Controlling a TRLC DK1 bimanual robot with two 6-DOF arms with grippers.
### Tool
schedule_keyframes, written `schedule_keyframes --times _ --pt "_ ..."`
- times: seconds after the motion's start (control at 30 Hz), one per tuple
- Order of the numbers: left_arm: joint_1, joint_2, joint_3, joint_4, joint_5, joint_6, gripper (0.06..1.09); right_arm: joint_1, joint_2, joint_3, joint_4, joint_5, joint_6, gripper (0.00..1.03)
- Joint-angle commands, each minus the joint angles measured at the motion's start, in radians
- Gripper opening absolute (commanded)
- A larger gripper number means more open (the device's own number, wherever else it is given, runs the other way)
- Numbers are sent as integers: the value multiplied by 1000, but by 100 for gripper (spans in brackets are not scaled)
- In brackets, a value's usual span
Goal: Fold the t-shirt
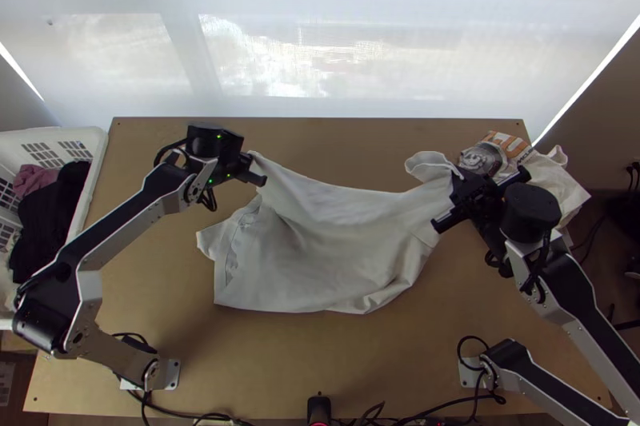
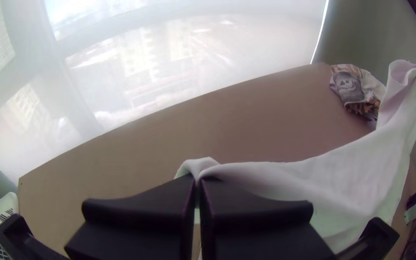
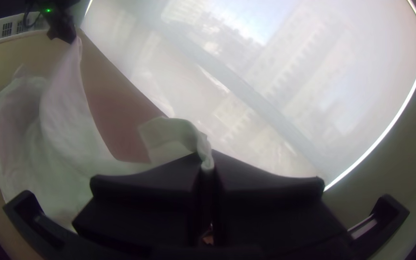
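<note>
A white t-shirt (image 1: 336,242) hangs between both grippers, its upper edge sagging and its lower part loose and wrinkled over the table. At its upper left corner, my left gripper (image 1: 254,170) is shut on the cloth; in the left wrist view a fold of the t-shirt (image 2: 352,173) is pinched between the tips of the left gripper (image 2: 198,180). My right gripper (image 1: 460,194) grips the upper right part, with a small flap standing out beyond it. The right wrist view has the t-shirt (image 3: 68,139) bunched between the closed fingertips of the right gripper (image 3: 208,166).
A white basket (image 1: 98,162) with dark and pink clothes stands at the left. Behind the right gripper, a crumpled printed cloth (image 1: 484,156) and other pale cloth (image 1: 560,182) lie at the table's far right corner. Cables run along the near edge of the table (image 1: 264,362).
</note>
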State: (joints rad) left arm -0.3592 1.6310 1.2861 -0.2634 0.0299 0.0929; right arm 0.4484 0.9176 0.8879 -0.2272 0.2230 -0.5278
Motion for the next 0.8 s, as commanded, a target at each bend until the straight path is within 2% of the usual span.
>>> schedule_keyframes --times 0.0,0.27,0.3,0.37,0.47,0.53,0.57,0.67,0.77 --pt "0 185 173 82 1 -22 9 -53 -5 -40 28 -10 15 2" --pt "-14 409 343 87 1 -42 10 -88 20 -49 46 1 20 2" --pt "-14 429 358 79 1 -51 14 -88 23 -49 46 4 25 2" --pt "-17 466 381 46 4 -61 33 -88 26 -53 48 7 37 2" --pt "-21 510 433 -105 42 -73 74 -82 30 -66 57 9 55 2" --pt "-23 517 444 -181 53 -73 87 -80 32 -72 63 9 65 2" --pt "-23 510 444 -212 54 -73 92 -80 32 -73 65 9 71 2" --pt "-18 481 449 -298 68 -73 99 -80 30 -72 65 9 74 2" --pt "-6 426 453 -389 133 -88 99 -77 30 -70 65 9 72 2"
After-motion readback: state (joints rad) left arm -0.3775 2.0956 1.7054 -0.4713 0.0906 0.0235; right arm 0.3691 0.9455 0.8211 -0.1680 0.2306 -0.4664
